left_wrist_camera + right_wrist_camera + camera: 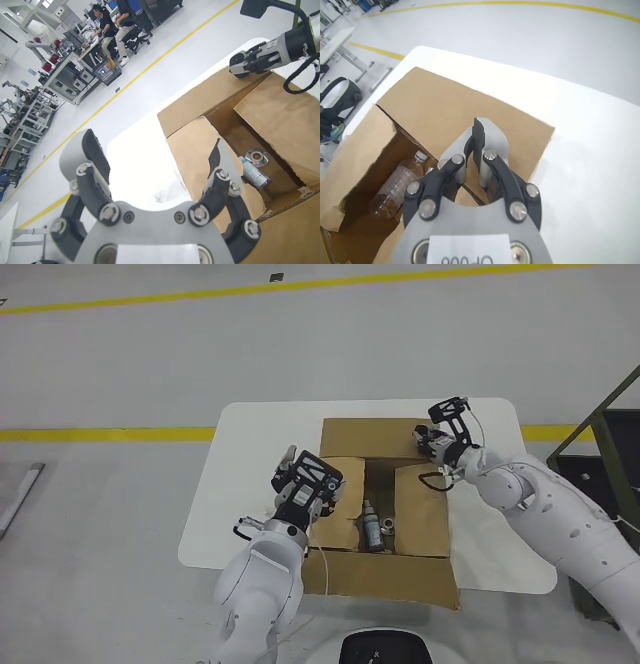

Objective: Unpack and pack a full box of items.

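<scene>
A white worktop (250,484) is set on a pale, yellow-lined floor (300,344), and the brown box (370,434) is seen open-flapped, with left fingers (96,155) spread apart and right fingers (478,140) pressed together.

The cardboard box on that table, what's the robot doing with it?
A two-armed robot is working at a cardboard box on a white table. The box's top flaps are partly open, and a plastic bottle and a round metal flange lie inside on its floor. The left gripper is open at the box's left flap, holding nothing. The right gripper is shut at the box's far right corner; whether it pinches cardboard is unclear.
</scene>
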